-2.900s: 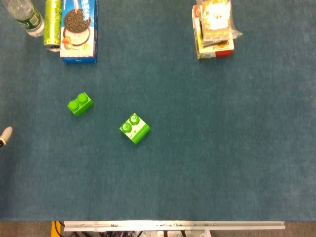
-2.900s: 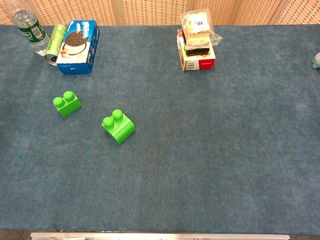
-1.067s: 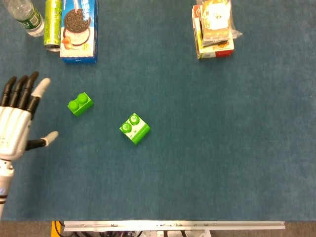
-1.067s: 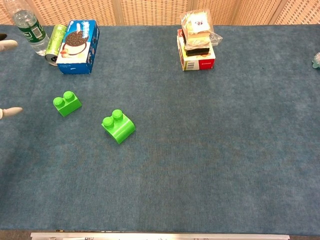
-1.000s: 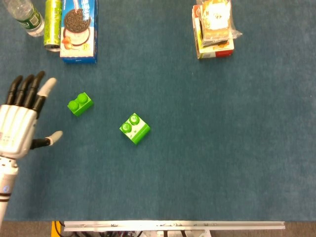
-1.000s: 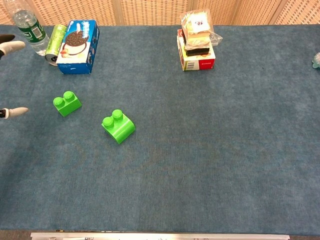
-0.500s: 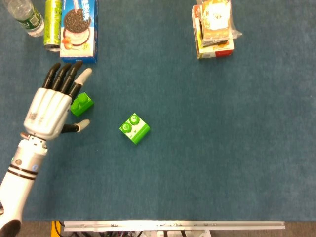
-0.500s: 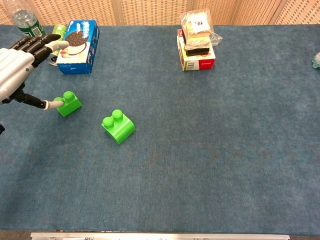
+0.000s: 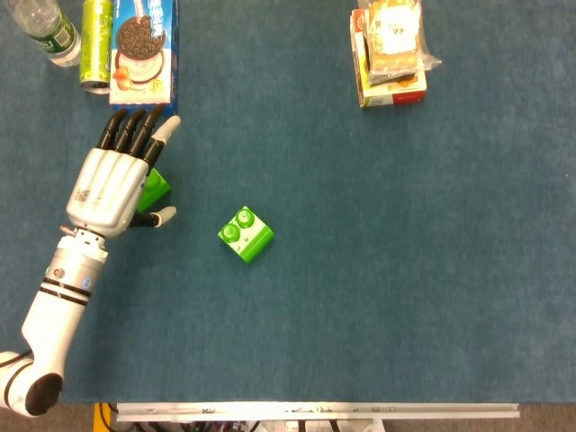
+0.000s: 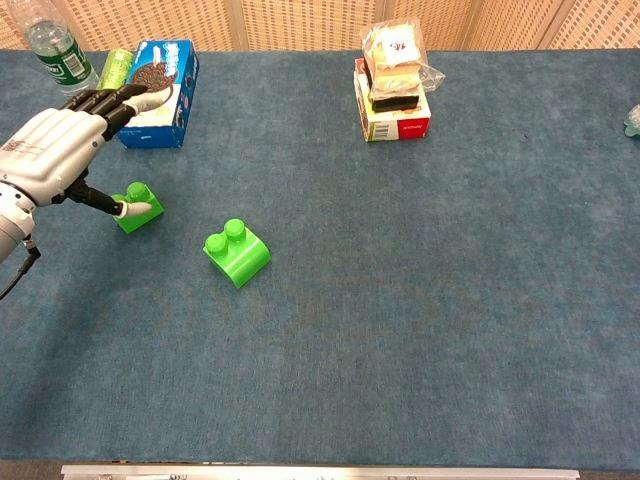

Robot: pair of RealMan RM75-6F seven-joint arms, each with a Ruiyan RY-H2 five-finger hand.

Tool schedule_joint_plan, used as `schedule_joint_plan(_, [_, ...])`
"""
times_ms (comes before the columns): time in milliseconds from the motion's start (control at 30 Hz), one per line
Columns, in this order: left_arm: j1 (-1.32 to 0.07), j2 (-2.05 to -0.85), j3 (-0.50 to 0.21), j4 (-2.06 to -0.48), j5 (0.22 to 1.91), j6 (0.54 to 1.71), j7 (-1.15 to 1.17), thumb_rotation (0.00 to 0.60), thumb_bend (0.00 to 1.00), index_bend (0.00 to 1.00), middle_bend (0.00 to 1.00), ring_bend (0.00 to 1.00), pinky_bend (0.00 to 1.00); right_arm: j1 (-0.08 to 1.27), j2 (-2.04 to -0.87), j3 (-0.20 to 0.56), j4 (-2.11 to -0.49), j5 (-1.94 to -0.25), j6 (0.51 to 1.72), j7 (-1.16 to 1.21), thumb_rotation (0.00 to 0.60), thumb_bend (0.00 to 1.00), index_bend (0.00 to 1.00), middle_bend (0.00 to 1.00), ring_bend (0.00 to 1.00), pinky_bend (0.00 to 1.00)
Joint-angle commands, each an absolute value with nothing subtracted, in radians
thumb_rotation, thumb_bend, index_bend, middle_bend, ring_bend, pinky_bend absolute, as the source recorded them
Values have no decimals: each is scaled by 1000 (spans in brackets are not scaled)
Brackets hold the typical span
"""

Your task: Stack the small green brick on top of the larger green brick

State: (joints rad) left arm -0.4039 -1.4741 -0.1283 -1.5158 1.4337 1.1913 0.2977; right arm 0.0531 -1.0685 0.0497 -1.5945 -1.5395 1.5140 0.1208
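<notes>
blue-carpeted bench (image 9: 405,270). reach step: left hand (image 9: 112,187) spread open over small green brick (image 10: 140,207), nothing gripped. next: pinch brick, lift, carry to larger green brick (image 9: 246,234).

— What's crowding my left hand (image 9: 112,184)?
— The cookie box (image 9: 144,56), can (image 9: 95,43) and bottle (image 9: 43,31) stand just beyond its fingertips.
— And toward the larger green brick (image 9: 246,234)?
— I see bare table (image 9: 378,270) between; the snack stack (image 9: 390,54) stands well apart.
</notes>
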Motion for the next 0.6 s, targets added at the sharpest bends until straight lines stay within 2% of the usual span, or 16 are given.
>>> schedule_joint_plan(33, [-412,-1491,-126,-1491,1421,1184,295,600,0,0,0,0,0,53,-1069,50,-1594,-1539,1514,120,600,252,217,242,115,318])
schedule_joint_plan(600, [-428,-1565,-105,-1344,1383,1159,235,600,0,0,0,0,0,56,-1072,48,-1599,-1542,1506,98,600,251,218,242,115,318])
